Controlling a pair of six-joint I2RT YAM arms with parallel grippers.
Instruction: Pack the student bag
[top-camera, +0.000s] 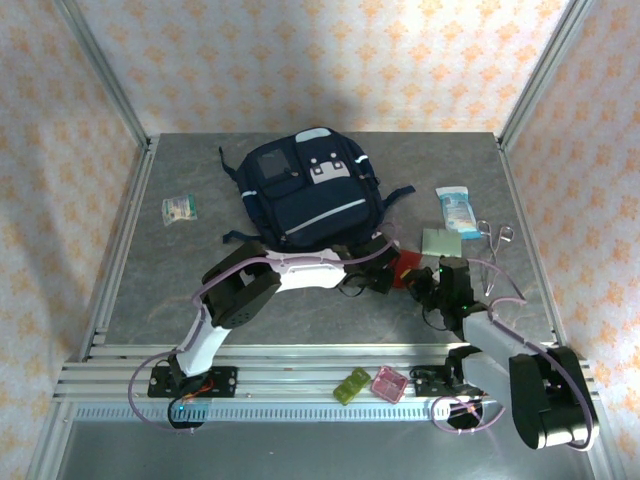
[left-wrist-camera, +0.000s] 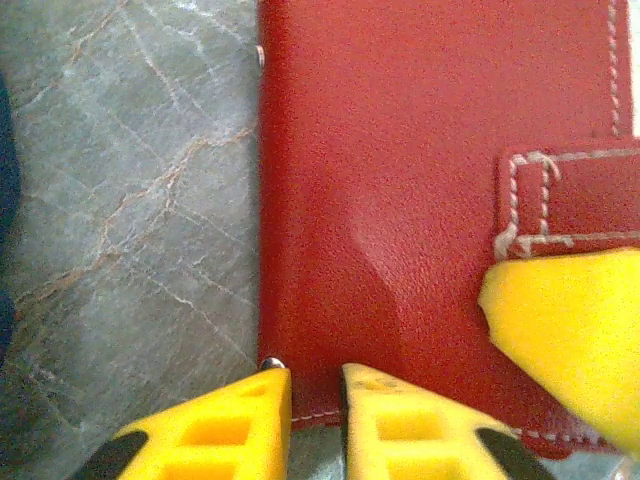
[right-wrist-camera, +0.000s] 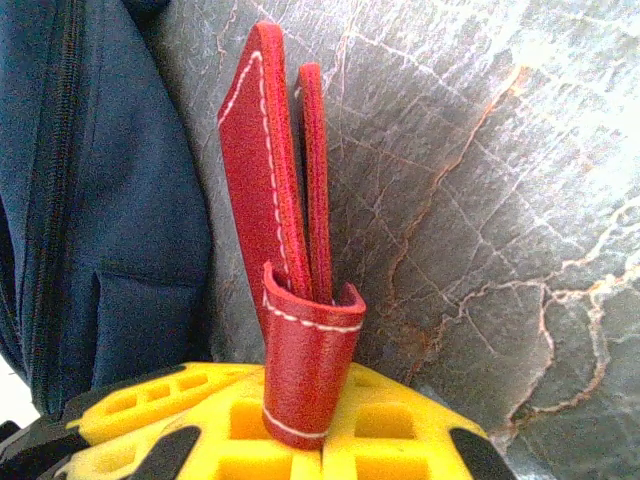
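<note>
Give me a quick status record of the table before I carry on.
student bag: lying mid-table, beyond both arms
red leather case: beside the bag's near right corner, between the two arms
right fingers: shut on the case's strap loop
left fingers: nearly together at the case's edge; grip unclear
right of bag: tissue pack, scissors
left of bag: small packet

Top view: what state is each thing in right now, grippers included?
Backpack: lying flat, front up.
Red wallet: held on edge, flap parted.
Right gripper: shut on the red wallet's strap.
Left gripper: nearly closed at the red wallet's edge, grip unclear.
Scissors: lying flat, blades look closed.
</note>
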